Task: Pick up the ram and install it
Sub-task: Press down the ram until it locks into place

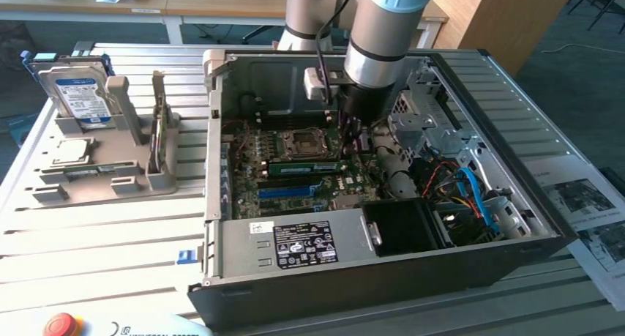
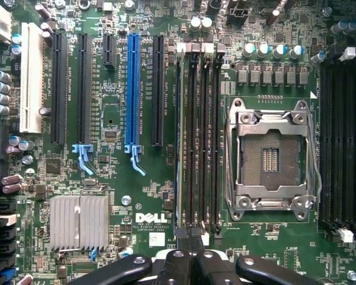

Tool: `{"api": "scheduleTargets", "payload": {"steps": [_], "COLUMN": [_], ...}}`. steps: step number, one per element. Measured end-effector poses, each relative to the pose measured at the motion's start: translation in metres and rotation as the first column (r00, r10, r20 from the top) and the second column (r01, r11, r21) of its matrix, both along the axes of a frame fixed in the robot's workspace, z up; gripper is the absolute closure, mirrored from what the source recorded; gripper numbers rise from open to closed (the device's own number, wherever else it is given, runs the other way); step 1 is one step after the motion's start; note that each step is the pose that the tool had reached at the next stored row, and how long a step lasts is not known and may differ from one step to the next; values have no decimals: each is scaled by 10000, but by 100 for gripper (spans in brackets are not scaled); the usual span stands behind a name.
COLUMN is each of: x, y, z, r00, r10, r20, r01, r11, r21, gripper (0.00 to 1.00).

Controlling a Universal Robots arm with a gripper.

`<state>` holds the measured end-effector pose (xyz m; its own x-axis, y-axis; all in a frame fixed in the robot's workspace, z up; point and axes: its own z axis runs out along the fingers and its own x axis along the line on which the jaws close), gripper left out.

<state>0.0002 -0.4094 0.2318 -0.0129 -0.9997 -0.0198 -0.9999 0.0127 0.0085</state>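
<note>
**Closed pincer over the memory slots, one stick seated edge-on**

The gripper (image 2: pixel 190 254) hangs over the motherboard (image 2: pixel 148 196) with its two fingers (image 2: pixel 177 261) pressed together and nothing seen pinched between them. The tips sit at one end of the bank of four black memory slots (image 2: pixel 204 142). Whether they touch anything there is hard to make out.

One ram (image 2: pixel 180 148) stands in the slot of that bank farthest from the processor socket (image 2: pixel 270 160). In the wrist view it appears only as a thin pale edge. In the exterior view the ram (image 1: pixel 303 168) reads as a green strip just beside the socket, and the gripper (image 1: pixel 356 133) is above its end, with the tips hidden behind the arm's own body.

There is one socket, open and with no chip in it. Past it lies a second bank of black memory slots (image 2: pixel 341 142), cut off, so its count is unsure. On the other side of the ram are one blue expansion slot (image 2: pixel 132 89), four black ones and one white one (image 2: pixel 31 77), plus one finned heat sink (image 2: pixel 80 222).

The motherboard lies in one open computer case (image 1: pixel 547 197). Beside the case, near the table's edge at the exterior view's left, one grey holder (image 1: pixel 93 186) carries one hard drive (image 1: pixel 76 94) and one silver processor chip (image 1: pixel 70 151).
</note>
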Motion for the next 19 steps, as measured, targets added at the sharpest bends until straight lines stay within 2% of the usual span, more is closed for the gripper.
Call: {"api": "scheduleTargets", "payload": {"steps": [11,19], "x": [0,-4], "y": [0,0], "z": [97,103], "r00": [10000,10000], "r10": [0,1], "r20": [1,1], "r01": [0,-1], "r11": [10000,10000], "r21": [0,0], "gripper": [90,90]}}
